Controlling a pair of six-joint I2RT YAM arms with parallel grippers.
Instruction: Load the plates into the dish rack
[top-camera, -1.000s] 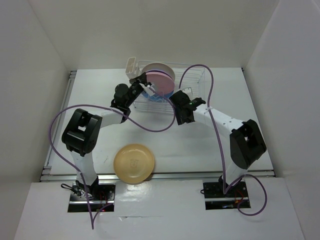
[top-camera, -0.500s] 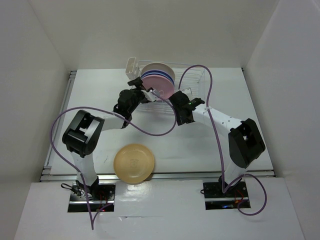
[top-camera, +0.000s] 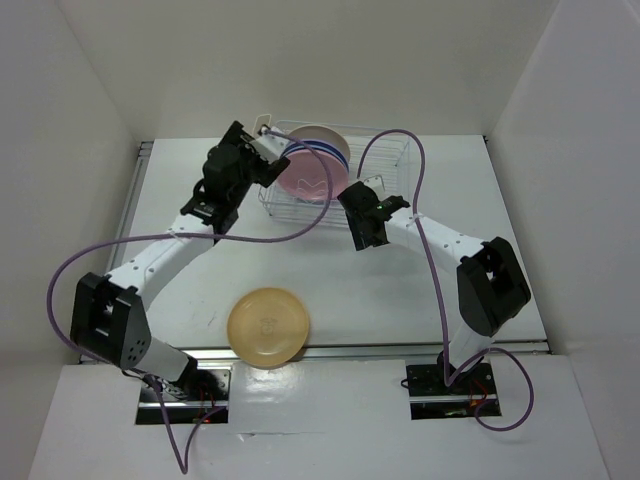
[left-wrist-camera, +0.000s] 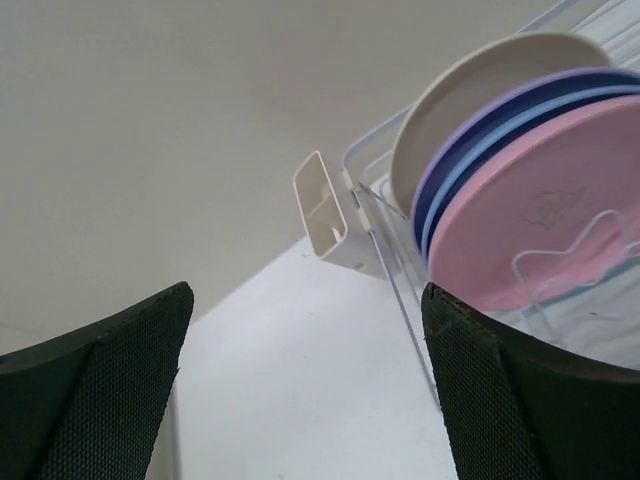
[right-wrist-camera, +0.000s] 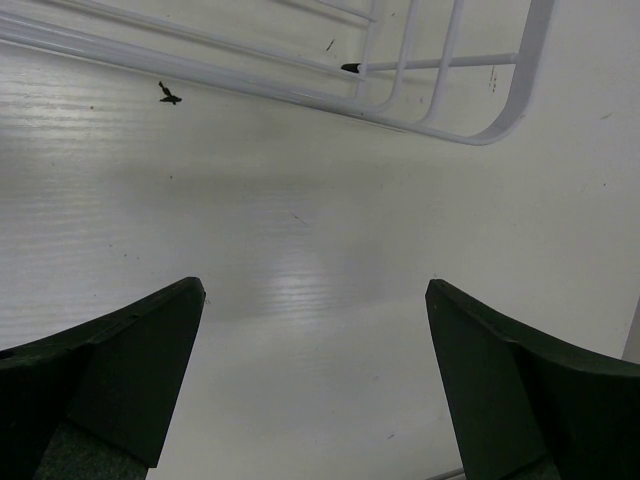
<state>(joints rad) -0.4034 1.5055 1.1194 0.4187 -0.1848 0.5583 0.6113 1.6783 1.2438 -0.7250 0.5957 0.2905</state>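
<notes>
Left wrist: plates stand right of left pincer.

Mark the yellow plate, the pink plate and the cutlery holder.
yellow plate (top-camera: 268, 327): top view, centre of its face.
pink plate (left-wrist-camera: 540, 205): left wrist view, middle of its visible face.
cutlery holder (left-wrist-camera: 322, 212): left wrist view, middle of its body.

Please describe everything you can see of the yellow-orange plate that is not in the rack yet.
The yellow-orange plate is round and shallow, with a matte, plastic-looking surface and a faint mark in its middle. It lies flat on the white table at the near edge, its near rim overlapping the front rail in the top view. Nothing lies on it or grips it; the wrist views do not show it.
</notes>
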